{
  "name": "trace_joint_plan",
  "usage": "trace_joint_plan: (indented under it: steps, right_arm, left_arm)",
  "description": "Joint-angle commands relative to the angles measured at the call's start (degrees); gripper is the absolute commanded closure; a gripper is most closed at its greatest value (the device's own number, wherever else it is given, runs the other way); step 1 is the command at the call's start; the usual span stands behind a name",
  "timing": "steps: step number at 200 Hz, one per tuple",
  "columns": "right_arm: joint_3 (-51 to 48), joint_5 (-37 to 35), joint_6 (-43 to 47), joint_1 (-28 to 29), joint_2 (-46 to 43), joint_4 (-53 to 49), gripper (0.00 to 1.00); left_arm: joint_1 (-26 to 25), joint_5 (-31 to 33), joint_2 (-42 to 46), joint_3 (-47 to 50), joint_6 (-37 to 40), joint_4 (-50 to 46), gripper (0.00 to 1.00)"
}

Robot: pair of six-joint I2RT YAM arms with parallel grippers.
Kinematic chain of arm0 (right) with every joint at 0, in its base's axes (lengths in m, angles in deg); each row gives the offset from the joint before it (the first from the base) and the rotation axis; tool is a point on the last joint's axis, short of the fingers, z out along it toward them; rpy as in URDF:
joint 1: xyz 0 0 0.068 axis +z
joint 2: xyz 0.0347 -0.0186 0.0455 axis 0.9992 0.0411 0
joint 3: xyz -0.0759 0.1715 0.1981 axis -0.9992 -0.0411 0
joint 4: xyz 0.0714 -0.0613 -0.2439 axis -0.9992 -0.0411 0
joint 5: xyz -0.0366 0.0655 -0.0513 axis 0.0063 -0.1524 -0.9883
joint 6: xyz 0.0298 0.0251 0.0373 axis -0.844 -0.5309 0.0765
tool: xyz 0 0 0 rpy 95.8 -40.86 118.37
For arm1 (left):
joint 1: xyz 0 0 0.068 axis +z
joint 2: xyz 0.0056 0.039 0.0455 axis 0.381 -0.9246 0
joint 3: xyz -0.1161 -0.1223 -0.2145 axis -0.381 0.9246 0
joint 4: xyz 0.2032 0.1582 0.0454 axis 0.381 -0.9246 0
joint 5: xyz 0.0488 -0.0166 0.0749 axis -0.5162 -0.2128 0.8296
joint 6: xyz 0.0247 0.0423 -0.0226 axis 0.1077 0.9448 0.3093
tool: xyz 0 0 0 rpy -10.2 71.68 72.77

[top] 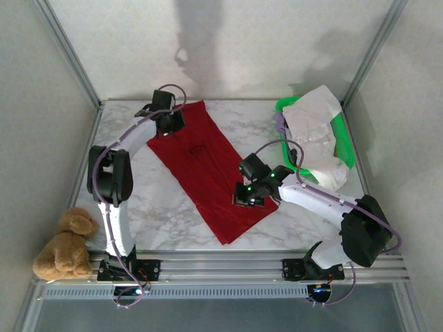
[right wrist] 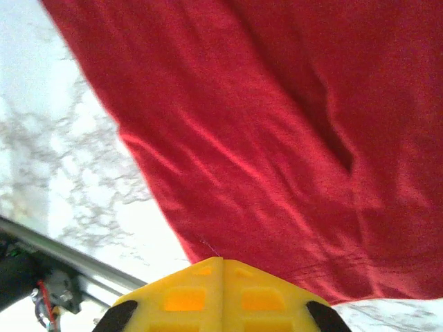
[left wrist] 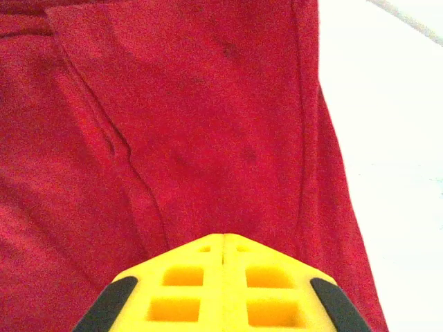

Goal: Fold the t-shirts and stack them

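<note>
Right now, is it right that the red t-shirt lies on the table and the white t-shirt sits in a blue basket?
Not quite: the basket is green, not blue, as the top external view shows. The red t-shirt does lie on the table, and the white t-shirt sits in that basket.

From above, the left gripper (top: 168,124) covers the far corner of the red t-shirt (top: 204,169) and the right gripper (top: 248,198) sits over its right edge, so I can't tell whether either pinches cloth. The white t-shirt (top: 315,121) hides most of the green basket (top: 341,138). Both wrist cameras crop the red cloth at their edges.
</note>
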Motion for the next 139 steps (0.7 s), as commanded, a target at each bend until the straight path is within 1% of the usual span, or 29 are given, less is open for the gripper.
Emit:
trace_joint_plan:
  steps: [1, 6, 8, 13, 37, 95, 109, 124, 128, 139]
  right_arm:
    - [-1.1, -1.6, 2.3, -1.5, 2.3, -2.3, 0.98]
    - [-1.4, -1.6, 2.4, -1.5, 3.0, -2.1, 0.98]
    - [-1.5, -1.5, 2.5, -2.7, 3.3, -1.9, 0.98]
    - [-1.8, -1.4, 2.7, -3.3, 4.0, -1.6, 0.99]
    - [-3.1, 0.3, 3.2, -4.0, 7.3, 0.2, 0.99]
    - [-7.4, 4.9, 2.8, -3.9, 12.2, 4.1, 0.99]
    - [-8.9, 7.7, 1.2, -3.2, 13.4, 6.4, 0.99]
    - [-9.2, 9.9, -0.3, -2.0, 15.1, 8.2, 0.99]
    - [-8.9, 10.2, -0.6, -0.3, 15.6, 8.3, 0.99]
    - [-7.5, 11.4, -1.3, 1.4, 17.3, 8.6, 0.99]
  left_arm:
    - [-0.3, 1.1, 1.7, 5.8, -0.6, 0.6, 1.00]
    - [-0.3, 0.8, 1.6, 6.7, -0.8, 1.2, 1.00]
    - [-0.3, 0.6, 1.6, 7.1, -0.9, 1.4, 1.00]
    - [-0.4, 0.3, 1.4, 7.9, -1.1, 2.1, 1.00]
    - [-0.3, 0.0, 0.1, 11.3, -2.1, 5.3, 1.00]
    - [-0.8, -0.5, -6.7, 11.5, -2.8, 8.0, 1.00]
    - [-0.8, -0.2, -8.0, 11.9, -2.8, 9.1, 1.00]
    - [-0.8, -1.2, -10.1, 11.3, -2.5, 9.8, 1.00]
    - [-0.8, -1.5, -10.8, 10.8, -2.4, 9.8, 1.00]
    - [-1.1, -2.1, -13.1, 8.5, -1.8, 9.1, 1.00]
